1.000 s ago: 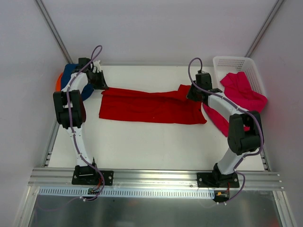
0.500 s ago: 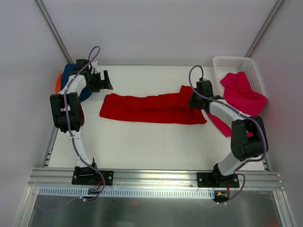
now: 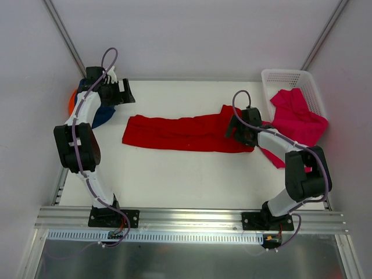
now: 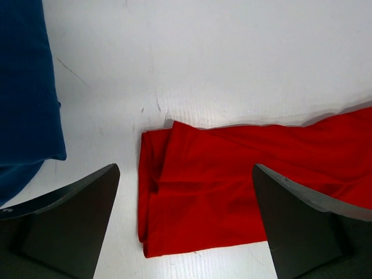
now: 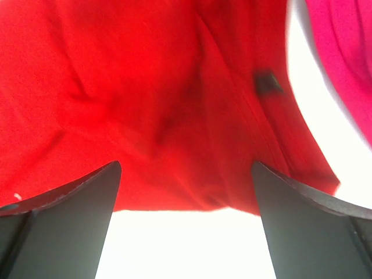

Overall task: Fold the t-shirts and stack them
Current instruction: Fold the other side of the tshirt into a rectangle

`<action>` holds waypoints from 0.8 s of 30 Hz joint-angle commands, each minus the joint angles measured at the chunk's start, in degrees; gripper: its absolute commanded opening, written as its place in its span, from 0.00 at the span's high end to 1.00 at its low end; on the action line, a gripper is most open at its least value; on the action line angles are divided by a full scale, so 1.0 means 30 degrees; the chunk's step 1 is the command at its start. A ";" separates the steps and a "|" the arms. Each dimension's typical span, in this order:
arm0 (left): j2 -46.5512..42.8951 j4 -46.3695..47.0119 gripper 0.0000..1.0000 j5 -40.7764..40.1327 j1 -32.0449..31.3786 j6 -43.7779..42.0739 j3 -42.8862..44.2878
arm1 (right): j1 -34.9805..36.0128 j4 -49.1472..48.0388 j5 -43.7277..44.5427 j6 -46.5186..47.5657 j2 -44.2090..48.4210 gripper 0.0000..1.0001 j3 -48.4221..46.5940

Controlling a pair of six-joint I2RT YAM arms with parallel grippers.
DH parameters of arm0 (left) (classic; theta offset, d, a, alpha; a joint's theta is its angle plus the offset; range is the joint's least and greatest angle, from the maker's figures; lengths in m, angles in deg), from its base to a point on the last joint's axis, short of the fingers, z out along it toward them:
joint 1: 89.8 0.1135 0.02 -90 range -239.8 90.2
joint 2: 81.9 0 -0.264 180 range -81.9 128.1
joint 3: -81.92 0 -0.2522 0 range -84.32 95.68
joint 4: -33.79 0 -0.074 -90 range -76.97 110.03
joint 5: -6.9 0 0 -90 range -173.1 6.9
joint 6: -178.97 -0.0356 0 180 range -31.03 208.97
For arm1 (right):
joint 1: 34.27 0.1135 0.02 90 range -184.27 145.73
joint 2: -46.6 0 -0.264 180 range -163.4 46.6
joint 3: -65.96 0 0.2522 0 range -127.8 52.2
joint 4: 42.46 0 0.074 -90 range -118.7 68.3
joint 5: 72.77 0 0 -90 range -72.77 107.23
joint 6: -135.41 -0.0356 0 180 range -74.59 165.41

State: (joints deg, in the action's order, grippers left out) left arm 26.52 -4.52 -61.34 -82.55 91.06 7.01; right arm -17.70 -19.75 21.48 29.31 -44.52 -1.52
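While the bright red soft cloth t-shirt [image 3: 186,133] lies folded into a long strip across the middle of the flat white table [image 3: 174,174], both arms stand free of it. The left gripper [image 3: 125,92], jaws wide apart, hangs near the far-left corner beside the navy blue cloth t-shirt [image 3: 104,113]. The right gripper [image 3: 235,129], jaws likewise apart, hovers over the strip's right end, near the magenta-pink cloth t-shirt [image 3: 299,113] that spills from the white plastic lattice basket [image 3: 285,75].

The cloth appears light, limp and unable to hold any shape, so its layers would probably slide. A pinch through all layers at the corners of a short end seems the soundest hold.

One second earlier both jaws were closed at the strip's two ends. The left has since opened and withdrawn, and the right has only just opened.
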 commanded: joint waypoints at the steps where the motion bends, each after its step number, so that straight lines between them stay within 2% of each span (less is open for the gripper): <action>1: -0.2122 0.0217 0.01 -0.0017 0.0134 0.0270 -0.0033 | 0.0187 0.0970 0.0955 -0.0464 0.2446 0.00 0.1054; 7: -0.3182 0.0480 0.01 0.0423 0.0163 0.1061 -0.0413 | 0.0596 0.2610 0.1921 -0.0464 0.5548 0.01 0.1060; 14: -0.1220 0.0539 0.01 0.3409 0.0134 0.1617 -0.0297 | 0.1590 0.4164 0.3326 -0.1311 0.9121 0.00 0.2282; 19: 0.0446 0.0510 0.01 0.6568 -0.1238 0.1268 0.0375 | 0.2179 0.2848 0.3301 -0.2308 1.1179 0.00 0.4864; 24: 0.1445 0.0041 0.01 0.6431 -0.2210 0.0652 0.0787 | 0.3202 0.2290 0.3036 -0.2983 1.2176 0.02 0.6272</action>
State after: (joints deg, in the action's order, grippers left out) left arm 30.39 -3.36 -45.97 -87.47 94.64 6.66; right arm -10.13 -11.27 30.07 23.02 -10.24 16.06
